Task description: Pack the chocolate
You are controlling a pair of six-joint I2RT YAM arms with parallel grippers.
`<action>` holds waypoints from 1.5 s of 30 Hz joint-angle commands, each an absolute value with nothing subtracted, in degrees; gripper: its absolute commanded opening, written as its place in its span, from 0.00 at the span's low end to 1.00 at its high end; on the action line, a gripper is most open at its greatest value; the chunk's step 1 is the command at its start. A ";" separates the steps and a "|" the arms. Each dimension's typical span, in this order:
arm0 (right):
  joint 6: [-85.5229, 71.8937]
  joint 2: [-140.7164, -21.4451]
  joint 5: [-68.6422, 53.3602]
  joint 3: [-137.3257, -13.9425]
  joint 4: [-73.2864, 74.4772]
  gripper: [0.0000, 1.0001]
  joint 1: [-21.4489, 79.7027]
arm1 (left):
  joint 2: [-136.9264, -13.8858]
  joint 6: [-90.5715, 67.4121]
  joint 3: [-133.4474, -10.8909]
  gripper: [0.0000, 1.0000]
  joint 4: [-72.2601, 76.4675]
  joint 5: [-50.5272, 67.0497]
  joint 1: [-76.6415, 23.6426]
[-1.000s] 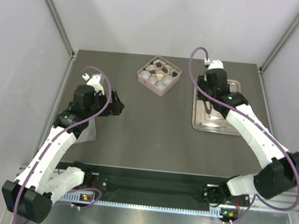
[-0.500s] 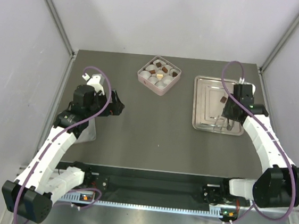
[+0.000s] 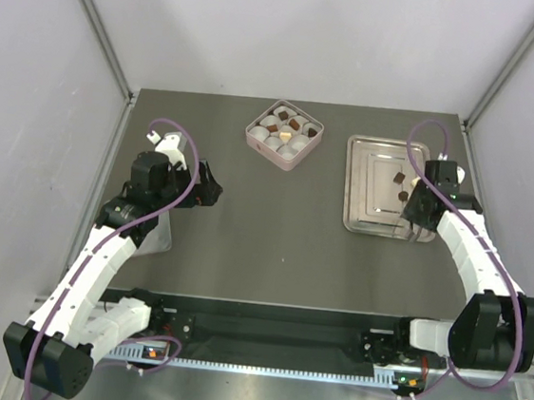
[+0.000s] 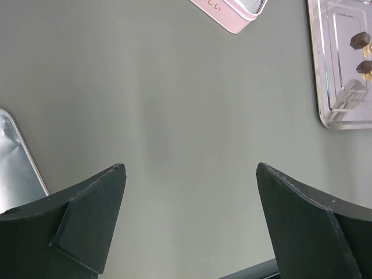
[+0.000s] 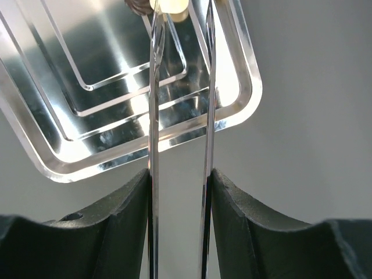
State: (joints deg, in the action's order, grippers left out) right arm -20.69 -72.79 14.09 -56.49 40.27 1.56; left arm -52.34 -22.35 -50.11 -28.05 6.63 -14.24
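Two dark brown chocolate pieces (image 3: 398, 177) (image 4: 360, 39) lie on the silver tray (image 3: 352, 223) at the right. My right gripper (image 3: 416, 214) (image 5: 179, 174) hovers over the tray's right side, shut on thin metal tongs (image 5: 152, 87). The tongs' tips reach a dark piece (image 5: 137, 6) and a pale bit at the top edge of the right wrist view; whether they grip it is cut off. More chocolate sits in white paper cups inside the pink box (image 3: 284, 133) (image 4: 232, 11). My left gripper (image 3: 212, 192) (image 4: 190, 168) hangs open above bare table at the left.
A flat silvery sheet (image 3: 153, 236) (image 4: 17, 163) lies under the left arm near the table's left edge. Grey walls with metal posts close in the table on three sides.
The right arm swung from the tray's far edge to its right side, uncovering the tray and the two pieces on it. The left arm stayed still.
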 commanded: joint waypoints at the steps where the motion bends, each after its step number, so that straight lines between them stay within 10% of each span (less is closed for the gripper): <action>1: -21.71 -71.19 12.48 -56.08 37.45 0.44 0.44 | -51.50 -22.15 -50.10 0.99 -25.22 6.94 -14.33; 45: -18.81 -77.78 12.30 -55.63 28.65 0.37 -2.46 | -51.68 -22.15 -50.19 0.99 -25.23 6.50 -14.33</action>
